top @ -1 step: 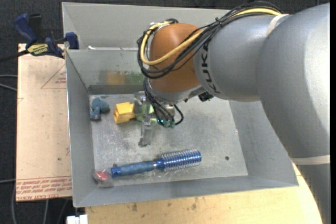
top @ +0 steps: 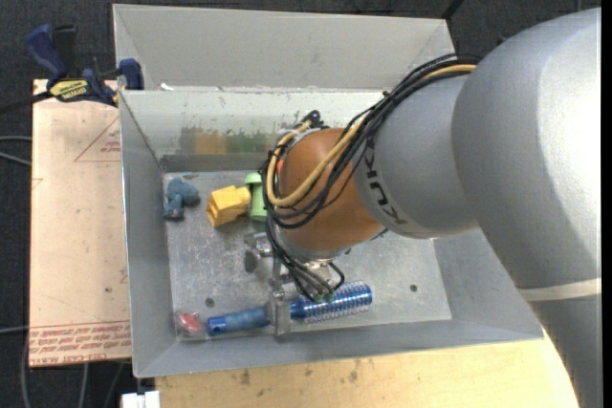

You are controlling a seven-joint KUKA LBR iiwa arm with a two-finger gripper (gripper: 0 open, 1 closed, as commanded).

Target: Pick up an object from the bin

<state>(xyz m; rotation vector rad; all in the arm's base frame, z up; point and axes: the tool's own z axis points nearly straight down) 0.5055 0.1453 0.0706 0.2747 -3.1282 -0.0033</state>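
My gripper [top: 280, 309] is low near the bin's front wall, right over the middle of a blue brush [top: 330, 303]. The brush lies flat along the front of the bin, its bristled head to the right of the gripper and its blue handle [top: 237, 321] to the left. A small pink and red piece [top: 188, 324] lies at the handle's left end. The part of the brush directly under the gripper is hidden.
A yellow block [top: 228, 204] and a green thing [top: 256, 196] lie at the back left, the green one partly behind the arm's orange cover. A blue-grey toy [top: 177, 198] sits near the left wall. The arm hides part of the bin's right half.
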